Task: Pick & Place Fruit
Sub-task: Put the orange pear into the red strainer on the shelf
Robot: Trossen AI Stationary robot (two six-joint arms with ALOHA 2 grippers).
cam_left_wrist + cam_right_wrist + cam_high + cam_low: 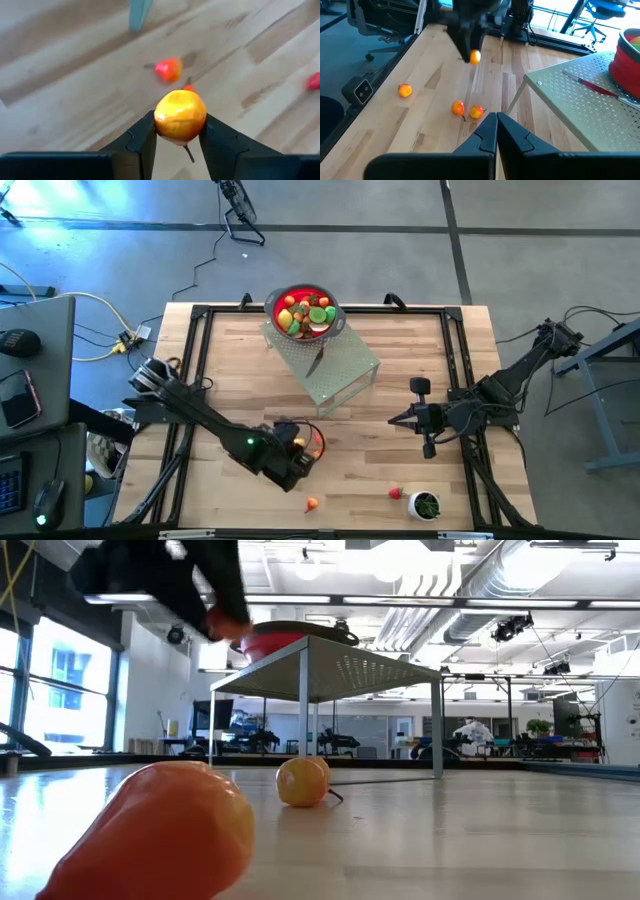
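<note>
Carrying one orange-yellow fruit clear of the table, the left gripper grips it by the sides between its two fingers, over the near middle of the table, just left of the two loose pieces lying below the stand.

Judgement on the step: this reads as the transfer stage, with the bowl as the likely destination. The bowl sits on the raised perforated stand at the far middle, so the carry should gain height before moving far-ward, or the arm risks striking the stand's edge or the knife lying on it. The bowl is already heaped with fruit, so a low, gentle release over its centre would limit pieces rolling out. The grip appears to sit around the widest part of a smooth round body; steady travel is advised, since such a shape could squirt out.

Orientation: the held fruit is nearly round, with no marked long axis. Its thin stem shows beneath the body between the fingers in the wrist view, pointing back toward the wrist.

Remaining pieces: two lie together on the table below the carried one, one near the front edge, a red one to its right beside the white cup.

The right gripper waits at right of centre, fingers pressed together, empty.
</note>
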